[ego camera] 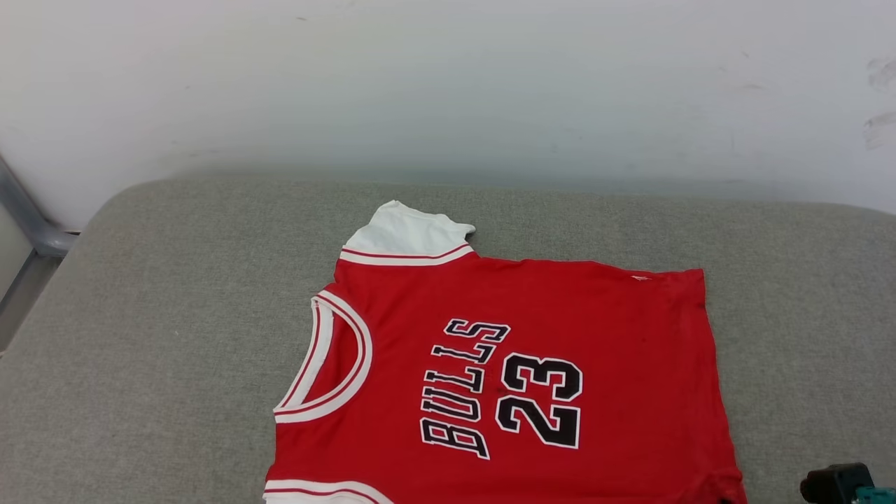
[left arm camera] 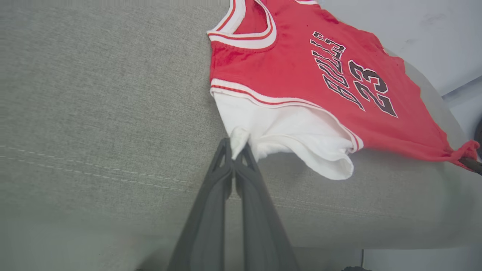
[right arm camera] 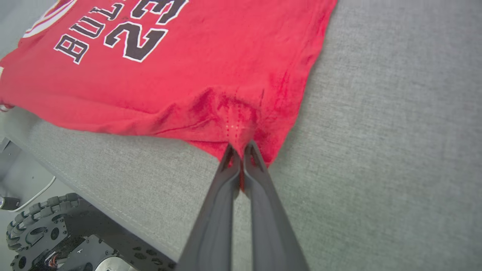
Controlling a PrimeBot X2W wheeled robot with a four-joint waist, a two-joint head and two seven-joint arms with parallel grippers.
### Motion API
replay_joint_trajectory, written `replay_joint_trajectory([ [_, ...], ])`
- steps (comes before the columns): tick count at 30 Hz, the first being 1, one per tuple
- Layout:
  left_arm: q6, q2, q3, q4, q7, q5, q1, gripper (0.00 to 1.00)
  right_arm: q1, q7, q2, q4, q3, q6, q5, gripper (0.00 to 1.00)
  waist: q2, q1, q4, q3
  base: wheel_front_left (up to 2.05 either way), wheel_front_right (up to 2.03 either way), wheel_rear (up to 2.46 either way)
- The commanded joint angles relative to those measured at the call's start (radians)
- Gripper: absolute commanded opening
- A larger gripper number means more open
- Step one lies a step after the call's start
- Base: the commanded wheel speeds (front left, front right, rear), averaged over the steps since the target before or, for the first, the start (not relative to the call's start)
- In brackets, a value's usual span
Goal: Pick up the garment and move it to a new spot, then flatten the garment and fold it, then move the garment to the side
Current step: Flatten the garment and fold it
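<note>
The garment (ego camera: pixel 546 329) is a red jersey with white sleeves, black "BULLS" lettering and the number 23. It lies spread front-up on the grey cushion (ego camera: pixel 161 336), its collar toward the left of the head view. In the left wrist view my left gripper (left arm camera: pixel 236 147) is shut on the edge of the near white sleeve (left arm camera: pixel 286 131). My right gripper (right arm camera: pixel 239 147) is shut on the bunched red hem corner of the garment (right arm camera: pixel 211 75), near the cushion's front edge. Part of the right wrist (ego camera: pixel 840 483) shows in the head view's lower right corner.
A pale wall (ego camera: pixel 448 84) rises behind the cushion, with a grey metal frame (ego camera: pixel 28 224) at far left. The right wrist view shows the robot's wheeled base (right arm camera: pixel 49 233) on the floor below the cushion's front edge. Bare cushion (right arm camera: pixel 395 131) extends to both sides of the jersey.
</note>
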Motion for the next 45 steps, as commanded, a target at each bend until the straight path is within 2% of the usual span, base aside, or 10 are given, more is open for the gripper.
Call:
replay_joint_trajectory([
  [1, 0.002, 0.006, 0.006, -0.004, -0.007, 0.006, -0.016, 0.0, -0.005, -0.005, 0.005, -0.004, -0.01, -0.001, -0.004, 0.0, 0.0, 0.0, -0.003, 0.001, 0.0, 0.0, 0.0],
  [11, -0.021, 0.041, 0.004, 0.009, -0.005, 0.07, -0.167, 0.0, -0.021, -0.005, 0.049, -0.033, -0.064, -0.001, -0.01, 0.0, 0.0, 0.0, -0.028, 0.013, 0.0, 0.0, 0.0],
  [22, -0.099, 0.083, -0.022, 0.085, 0.064, 0.104, -0.407, 0.0, -0.083, 0.011, 0.068, -0.066, -0.081, -0.001, -0.019, 0.0, 0.0, 0.0, -0.077, 0.062, 0.0, 0.0, 0.0],
  [34, -0.164, 0.1, -0.089, 0.245, 0.123, 0.121, -0.697, 0.0, -0.193, 0.02, 0.073, -0.06, -0.047, -0.001, -0.019, 0.0, 0.0, 0.0, -0.105, 0.169, 0.0, 0.0, 0.0],
  [45, -0.174, 0.097, -0.184, 0.439, 0.13, 0.125, -0.881, 0.0, -0.3, 0.014, 0.08, 0.003, 0.002, -0.001, -0.015, 0.0, 0.0, 0.0, -0.117, 0.273, 0.0, 0.0, 0.0],
])
